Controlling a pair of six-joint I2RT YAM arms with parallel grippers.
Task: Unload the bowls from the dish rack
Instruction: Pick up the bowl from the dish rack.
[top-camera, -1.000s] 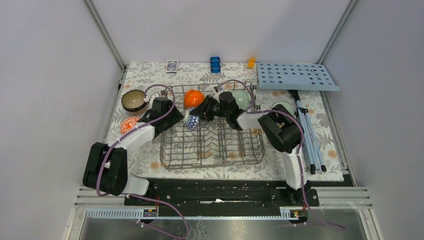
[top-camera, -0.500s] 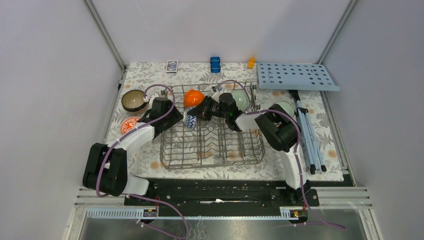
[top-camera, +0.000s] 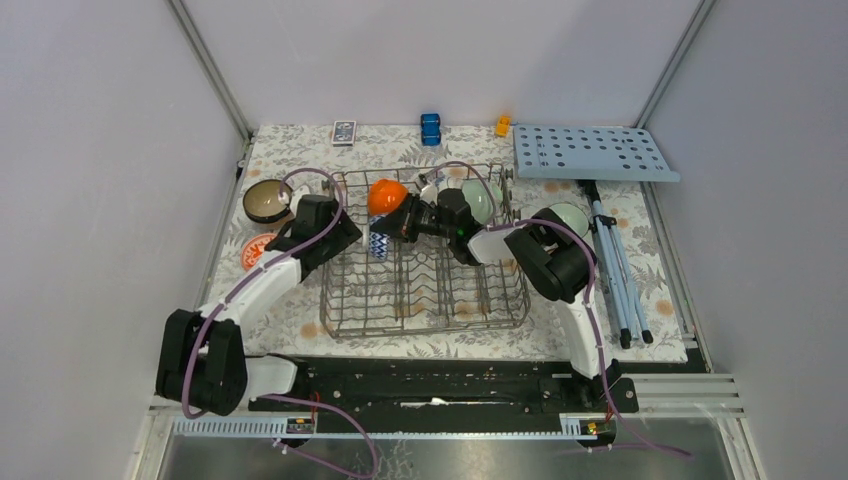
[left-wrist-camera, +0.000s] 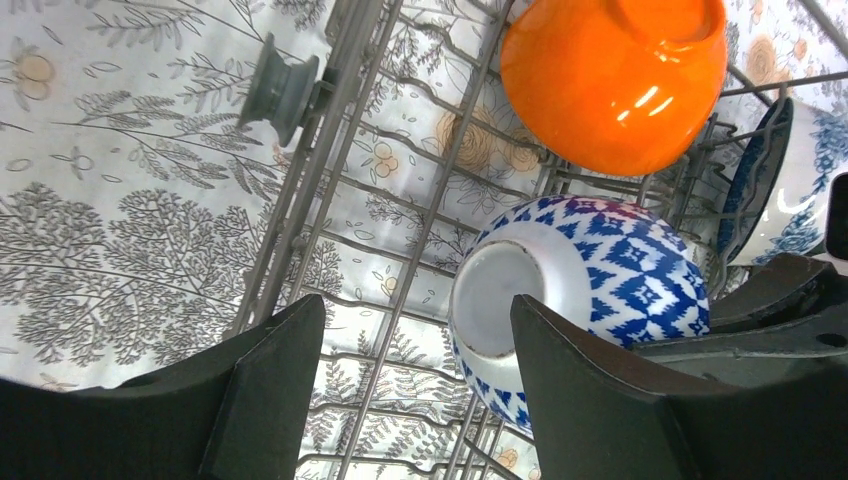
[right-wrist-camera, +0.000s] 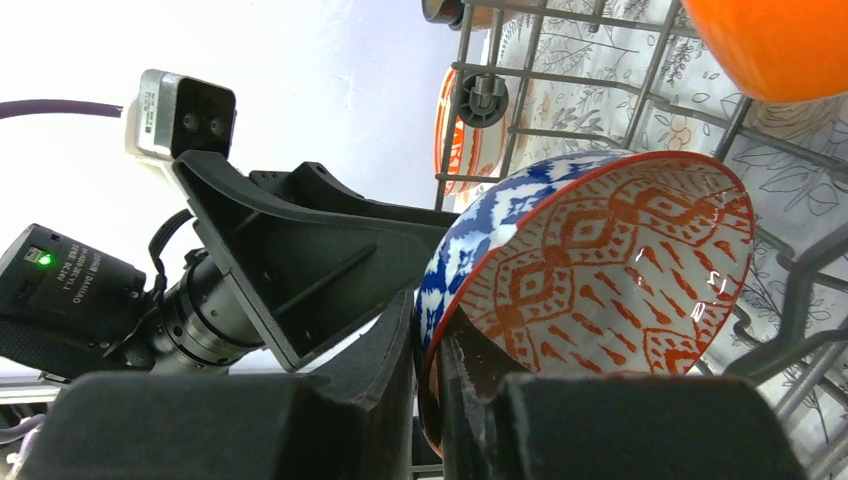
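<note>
— Where do we have the right hand (right-wrist-camera: 432, 378)?
— Inside the dish rack (top-camera: 420, 300), at its far left part. We see its fingers pressed together on the rim of the patterned bowl (right-wrist-camera: 600, 270): one finger on the blue-and-white outside, the other on the red-patterned inside.
— And how does that bowl sit?
— Tipped on its side among the tines, foot toward the left arm, mouth toward the right one. The orange bowl (top-camera: 385, 196) lies just beyond it, in the rack's far left corner, domed side up.
— What about our left hand (left-wrist-camera: 415, 320)?
— Spread wide and holding nothing. It hangs over the rack's left rim, pointing at the patterned bowl's white foot (whether a fingertip touches the bowl we cannot tell from the wrist view).
— What else do we count in the rack?
— A blue-flowered bowl (left-wrist-camera: 790, 180) stands on edge right beside the orange one, and a pale green bowl (top-camera: 482, 198) leans at the far right, behind the right wrist.
— And out on the counter (top-camera: 300, 325)?
— Left of the rack, a dark brown bowl (top-camera: 266, 200) upright, and nearer us a red-and-white bowl (top-camera: 258, 250), partly hidden by the left arm. Right of the rack, a second pale green bowl (top-camera: 568, 213), half behind the right arm. A light-blue board (top-camera: 595, 152) with holes lies at the far right corner.
</note>
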